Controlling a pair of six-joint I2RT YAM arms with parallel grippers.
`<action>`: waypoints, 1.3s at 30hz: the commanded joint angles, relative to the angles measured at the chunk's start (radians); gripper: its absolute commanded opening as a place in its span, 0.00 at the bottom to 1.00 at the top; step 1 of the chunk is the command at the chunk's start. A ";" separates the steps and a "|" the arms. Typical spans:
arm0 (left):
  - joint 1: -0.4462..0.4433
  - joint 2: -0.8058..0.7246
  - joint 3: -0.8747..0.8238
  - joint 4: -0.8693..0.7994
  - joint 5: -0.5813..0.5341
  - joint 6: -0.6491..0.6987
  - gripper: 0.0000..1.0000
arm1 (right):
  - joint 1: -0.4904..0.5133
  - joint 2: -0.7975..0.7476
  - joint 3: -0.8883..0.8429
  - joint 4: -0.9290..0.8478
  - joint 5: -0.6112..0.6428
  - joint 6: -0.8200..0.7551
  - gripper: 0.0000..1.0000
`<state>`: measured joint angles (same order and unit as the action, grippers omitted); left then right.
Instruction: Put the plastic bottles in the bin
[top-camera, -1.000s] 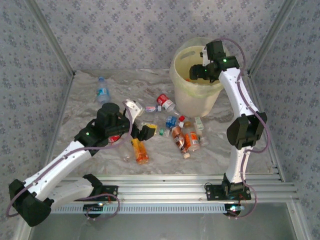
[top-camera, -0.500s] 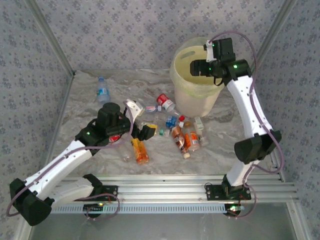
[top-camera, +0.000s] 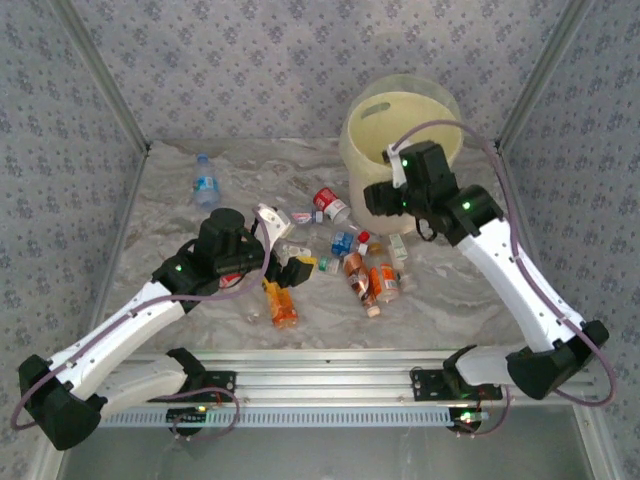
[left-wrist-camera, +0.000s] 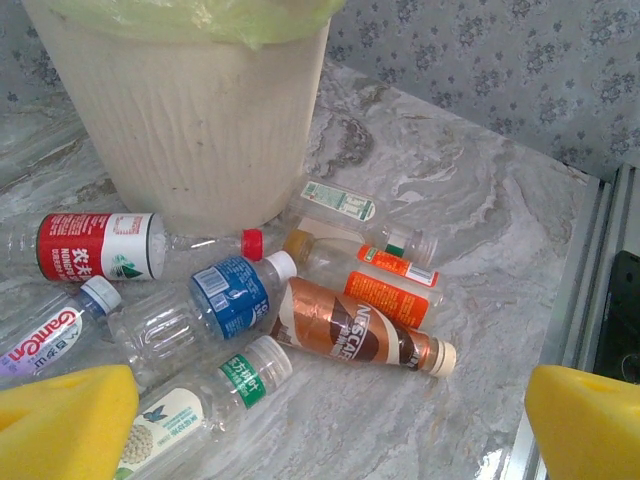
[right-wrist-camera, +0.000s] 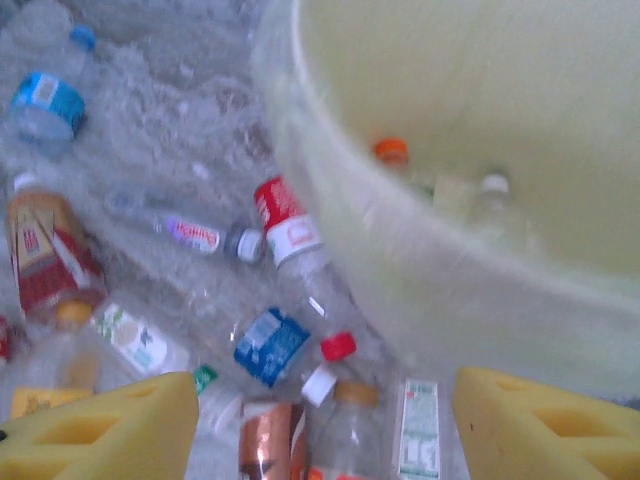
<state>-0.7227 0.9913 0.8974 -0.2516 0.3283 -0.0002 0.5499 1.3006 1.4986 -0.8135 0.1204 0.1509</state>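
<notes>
Top external view: the right claw (top-camera: 378, 196) hangs in front of the near wall of the bin (top-camera: 352, 135), above the far edge of the heap of plastic bottles (top-camera: 352, 262) on the table (top-camera: 480, 275). The left claw (top-camera: 285, 243) hovers over the heap's left side. One lone bottle (top-camera: 205, 182) lies well apart toward the far left, and an orange bottle (top-camera: 282, 302) lies near the left arm. Right wrist view: the yellow pads (right-wrist-camera: 95, 430) stand apart with nothing between them, so this claw is released and empty. Below it a red-labelled bottle (right-wrist-camera: 280, 215) lies at the foot of the bin with a blue-labelled bottle (right-wrist-camera: 270, 350) just beside it. An orange cap (right-wrist-camera: 392, 150) and a white cap (right-wrist-camera: 493, 183) mark bottles lying inside the bin. Left wrist view: the left claw is also released, spread wide above a brown-labelled bottle (left-wrist-camera: 350, 335) and a green-labelled bottle (left-wrist-camera: 200, 400). The bag liner (left-wrist-camera: 200, 15) hangs over the bin's rim. The step in hand is judged to be the right claw's reach for its next bottle. It is best done by picking a bottle at the heap's edge rather than one wedged among others. The pads should be turned across the bottle's short axis and closed on the body, not on the cap. Thin or crushed walls are likely to buckle and slip, so a mid-body grip is safer. Both claws work the same heap, so each should keep to its own side. The lift should clear the rim and liner before the bottle is let go.
</notes>
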 joint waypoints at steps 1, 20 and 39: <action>-0.013 -0.011 0.017 0.000 0.011 0.015 1.00 | 0.054 -0.045 -0.101 -0.023 0.057 0.056 0.69; -0.015 -0.035 0.034 -0.027 0.014 0.046 1.00 | 0.192 0.076 -0.505 0.202 -0.008 0.195 0.65; 0.014 -0.038 0.047 -0.045 -0.009 0.062 1.00 | 0.204 0.187 -0.573 0.321 0.010 0.222 0.65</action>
<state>-0.7174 0.9668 0.9043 -0.2909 0.3264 0.0444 0.7486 1.4746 0.9409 -0.5037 0.1173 0.3595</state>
